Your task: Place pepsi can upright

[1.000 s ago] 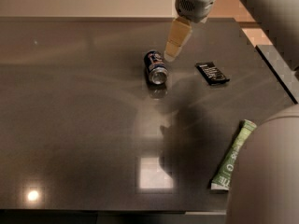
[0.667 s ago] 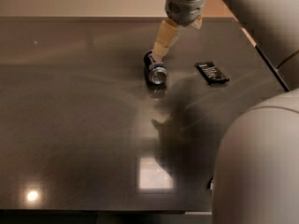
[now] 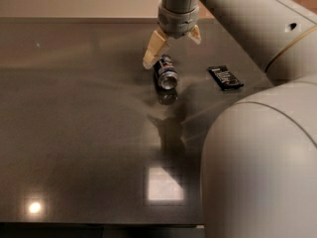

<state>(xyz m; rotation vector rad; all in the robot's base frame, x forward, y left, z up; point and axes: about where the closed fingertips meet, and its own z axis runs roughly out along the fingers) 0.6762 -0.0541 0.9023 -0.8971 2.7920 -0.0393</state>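
The pepsi can (image 3: 166, 73) is a small dark blue can lying on its side on the dark glossy table (image 3: 74, 133), its silver top facing the camera. My gripper (image 3: 172, 51) hangs directly over the far end of the can. It is open, with one pale finger (image 3: 151, 52) down at the can's left side and the other finger (image 3: 195, 34) up and to the right. The can is not held.
A flat black wrapped bar (image 3: 225, 77) lies on the table to the right of the can. My large grey arm (image 3: 257, 172) fills the lower right of the view and hides that part of the table. The table's far edge runs along the top.
The gripper has moved left and lower, and now stands spread over the can. The arm has swung in and now covers the green bag at lower right. The can has not moved.
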